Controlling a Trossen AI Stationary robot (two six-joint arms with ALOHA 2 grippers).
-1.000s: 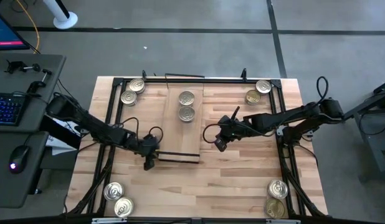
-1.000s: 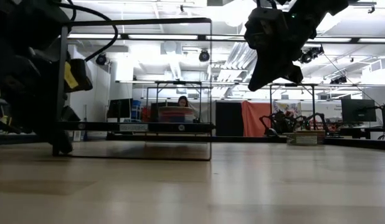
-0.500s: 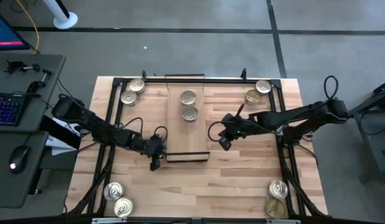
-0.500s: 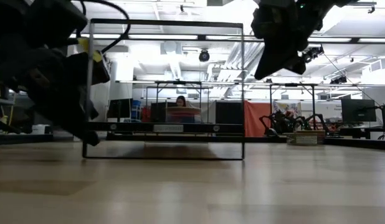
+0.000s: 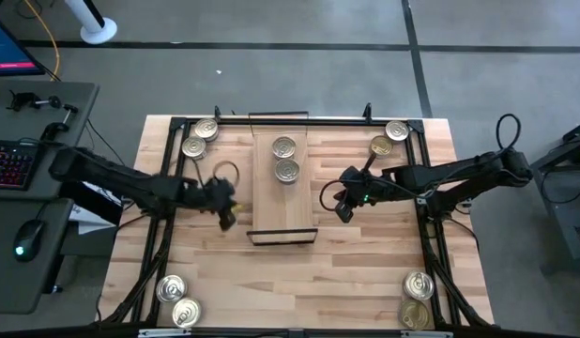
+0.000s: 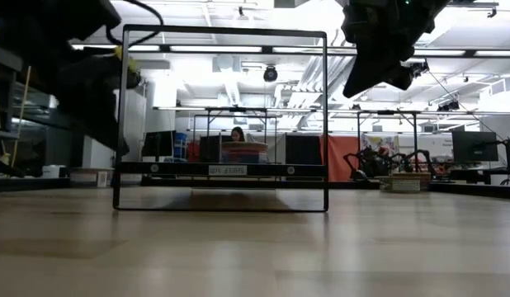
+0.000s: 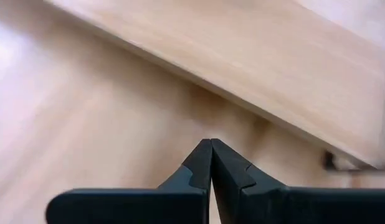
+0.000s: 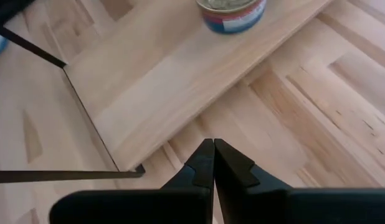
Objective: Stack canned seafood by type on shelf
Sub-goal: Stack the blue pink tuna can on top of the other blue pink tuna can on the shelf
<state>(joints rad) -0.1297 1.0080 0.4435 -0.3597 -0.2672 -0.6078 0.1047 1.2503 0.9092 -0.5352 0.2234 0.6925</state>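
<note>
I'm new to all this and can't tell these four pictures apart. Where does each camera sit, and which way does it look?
High: overhead, facing down; both arms, the shelf.
Low: tabletop height, facing the room; shelf frame, arms above.
Left wrist: on that arm; shut left gripper, shelf edge.
Right wrist: on that arm; shut right gripper, a tin.
All share the shelf.

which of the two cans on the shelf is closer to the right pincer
The can nearer the shelf's middle, just below the other can in the high view; the right pincer hangs beside the shelf.

two tins (image 5: pixel 285 159) on the shelf (image 5: pixel 282 202), others at table corners
</note>
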